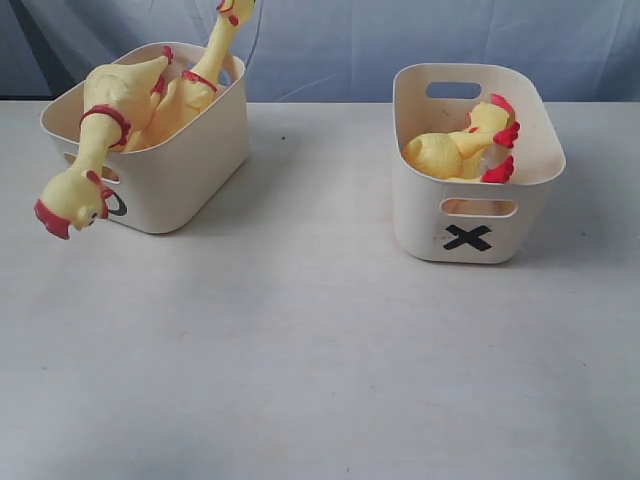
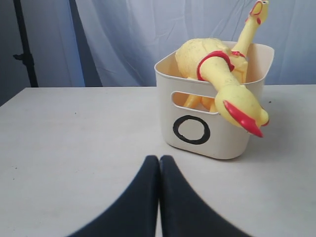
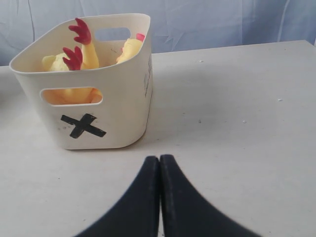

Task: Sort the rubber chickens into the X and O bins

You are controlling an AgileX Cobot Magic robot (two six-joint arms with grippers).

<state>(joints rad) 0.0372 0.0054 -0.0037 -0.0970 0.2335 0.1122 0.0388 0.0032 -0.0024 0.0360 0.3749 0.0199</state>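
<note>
White table [image 1: 300,350] holds the O bin [image 1: 190,160] and X bin [image 1: 420,210]. My left end effector [image 2: 159,159] and right end effector [image 3: 159,159] are each closed.

Work surface: matte off-white table [image 1: 320,380] with a few small dark flecks. Behind it hangs a pale blue-grey cloth backdrop [image 1: 400,40] with loose vertical folds, and it spans the full width of the exterior view. In the left wrist view a black stand [image 2: 24,49] rises past the table's far corner, against a darker strip beside the cloth. Lighting diffuse — shadows on the tabletop are soft-edged.
</note>
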